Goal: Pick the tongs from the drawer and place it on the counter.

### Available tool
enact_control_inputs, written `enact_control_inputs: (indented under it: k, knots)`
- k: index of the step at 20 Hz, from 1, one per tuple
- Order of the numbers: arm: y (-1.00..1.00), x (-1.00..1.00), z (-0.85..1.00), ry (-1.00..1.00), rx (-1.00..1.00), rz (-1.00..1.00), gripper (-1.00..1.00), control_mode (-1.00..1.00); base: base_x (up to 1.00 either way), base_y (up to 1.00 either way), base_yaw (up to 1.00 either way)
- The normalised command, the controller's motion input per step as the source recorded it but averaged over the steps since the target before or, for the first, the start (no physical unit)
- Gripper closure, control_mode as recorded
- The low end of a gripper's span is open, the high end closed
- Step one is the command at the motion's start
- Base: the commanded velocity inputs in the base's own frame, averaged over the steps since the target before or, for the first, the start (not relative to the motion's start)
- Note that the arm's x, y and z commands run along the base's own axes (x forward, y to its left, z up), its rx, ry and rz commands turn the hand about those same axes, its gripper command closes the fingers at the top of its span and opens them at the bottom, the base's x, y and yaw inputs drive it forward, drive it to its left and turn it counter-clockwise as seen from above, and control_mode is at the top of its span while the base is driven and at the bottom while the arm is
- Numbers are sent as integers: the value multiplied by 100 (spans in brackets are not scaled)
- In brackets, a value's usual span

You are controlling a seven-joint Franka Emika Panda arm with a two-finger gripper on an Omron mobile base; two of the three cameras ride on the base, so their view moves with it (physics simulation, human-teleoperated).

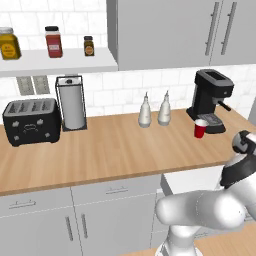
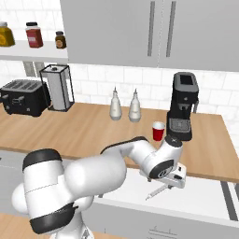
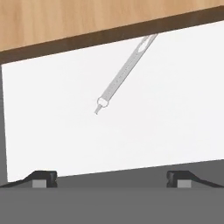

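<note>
The drawer (image 2: 200, 198) stands pulled out below the counter (image 2: 84, 128), its white inside showing. On the drawer floor lie the tongs (image 3: 124, 74), a thin pale silvery stick set on a slant, one end under the counter's front edge (image 3: 87, 17). In the right base view the tongs (image 2: 156, 190) poke out just below the hand. My gripper (image 2: 173, 183) hangs over the drawer, above and slightly short of the tongs. It is open, the fingertips (image 3: 43, 177) wide apart with nothing between them. The drawer (image 1: 192, 179) shows left of my wrist.
On the counter (image 1: 115, 145) stand a black toaster (image 1: 32, 120), a paper towel holder (image 1: 72, 102), two white bottles (image 1: 145, 111), a red cup (image 1: 200, 128) and a black coffee machine (image 1: 210, 100). Grey wall cabinets and a white shelf (image 1: 60, 62) with spice jars hang above.
</note>
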Motion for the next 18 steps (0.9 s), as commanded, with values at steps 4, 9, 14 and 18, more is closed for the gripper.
enact_control_inputs:
  k: [4,9,14,18]
  knots:
    - [-1,7,-27,-1,0,4,-100,-100,0,0,0]
    - [0,18,-27,-7,-1,1,-100,-100,0,0,0]
    - [0,27,-39,-7,-3,2,-100,-100,0,0,0]
    - [0,18,-41,-5,-1,2,-100,-100,0,0,0]
